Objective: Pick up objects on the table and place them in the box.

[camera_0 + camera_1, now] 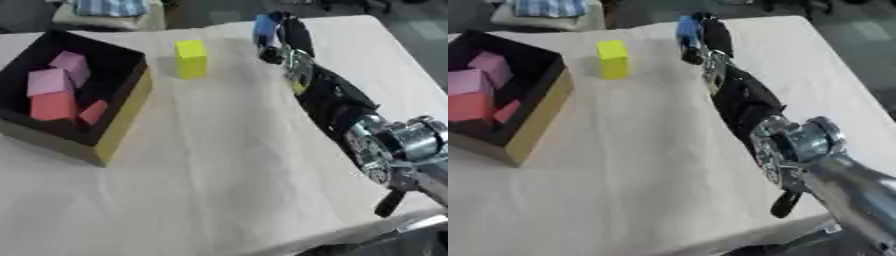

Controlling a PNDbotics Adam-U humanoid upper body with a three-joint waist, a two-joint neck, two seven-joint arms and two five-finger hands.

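A pale cloth (219, 165), creased in long shallow folds, covered the table, and its near edge ran askew across the lower right corner, where dark floor showed below it. The near and middle stretch of the cloth lay bare, a wide open run between the box on the left and the arm on the right.

The right arm (337, 107) came in from the lower right, its silver joint nearest the camera, and stretched diagonally up toward the far edge. The box (114, 135), black inside with yellowish outer walls, sat at the left side, one corner pointing toward the middle of the table. Inside it lay pink blocks (54, 75) above a red block (52, 106), with another small red piece beside them.

Farther back, the yellow block (191, 58) stood upright on the cloth, just beyond the box's far right corner and apart from it. To its right, near the far edge, the right hand (284, 35) was curled around a blue object (264, 29). Open cloth separated the hand from the yellow block.

Beyond the far edge lay dark floor, and something with blue checked fabric (109, 7) rested there at upper left.
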